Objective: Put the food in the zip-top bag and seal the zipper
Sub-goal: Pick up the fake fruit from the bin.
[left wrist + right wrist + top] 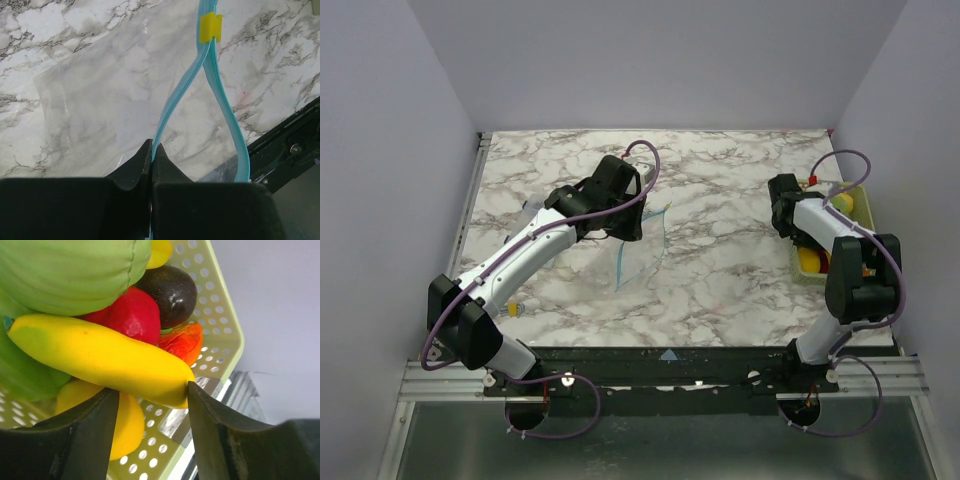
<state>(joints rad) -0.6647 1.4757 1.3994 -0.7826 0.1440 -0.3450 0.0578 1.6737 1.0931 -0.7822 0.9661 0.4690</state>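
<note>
Top external view: you see the marbled tabletop (720,190) with your left arm reaching to the middle and your right arm bent toward the right edge.
Zip-top bag: it is clear and partly lifted at the centre of the tabletop (642,250); the left wrist view shows its body lying on the marble (95,100).
Basket: yellow-green and perforated, it sits at the right edge of the tabletop (865,200), with the food inside it (220,325).
Left end effector: your fingers are pressed together on one lip of the bag's mouth (151,150).
Right end effector: your fingers are spread, straddling the end of the banana in the basket (151,390); you cannot tell whether either pad presses it.
Food: a yellow banana (100,355) lies across a red piece (132,315), beside a dark round piece (172,287), an orange piece (182,342) and a green piece (70,270).
Zipper: the teal strip (220,100) is parted into two lips.
Slider: the yellow clip (210,27) sits where the lips meet.
</note>
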